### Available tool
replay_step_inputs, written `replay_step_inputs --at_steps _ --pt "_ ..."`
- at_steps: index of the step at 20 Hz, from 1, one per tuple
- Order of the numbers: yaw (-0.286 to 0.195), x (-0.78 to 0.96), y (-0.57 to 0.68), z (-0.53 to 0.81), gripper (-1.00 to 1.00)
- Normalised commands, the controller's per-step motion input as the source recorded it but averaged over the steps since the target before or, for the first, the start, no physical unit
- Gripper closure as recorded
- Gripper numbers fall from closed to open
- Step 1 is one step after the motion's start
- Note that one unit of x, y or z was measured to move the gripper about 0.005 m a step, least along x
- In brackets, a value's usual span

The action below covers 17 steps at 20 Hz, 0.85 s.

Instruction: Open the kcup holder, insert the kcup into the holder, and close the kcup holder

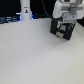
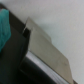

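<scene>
Jaws state unclear; gripper (image 1: 63, 30) above boxy black kcup holder (image 1: 62, 31).

Hand (image 1: 63, 31) above table (image 1: 35, 57), exterior view's right.

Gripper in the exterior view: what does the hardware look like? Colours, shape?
The arm ends in a white, rounded wrist housing. Below it hangs the gripper, dark and boxy, with black fingers. The frame is too blurred to show markings.

A pale table (image 1: 35, 55) fills most of the exterior view. A dark background is seen behind its far edge.
</scene>
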Motion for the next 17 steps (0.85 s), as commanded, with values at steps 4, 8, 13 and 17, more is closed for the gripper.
replay_step_inputs --at_steps 4,8,13,17 --pt "0.096 -0.60 0.38 0.03 -1.00" --pt "0.022 -0.01 0.04 0.17 -1.00" --pt "0.005 0.03 -0.02 0.03 -1.00" --pt "-0.003 0.01 0.00 0.04 -1.00"
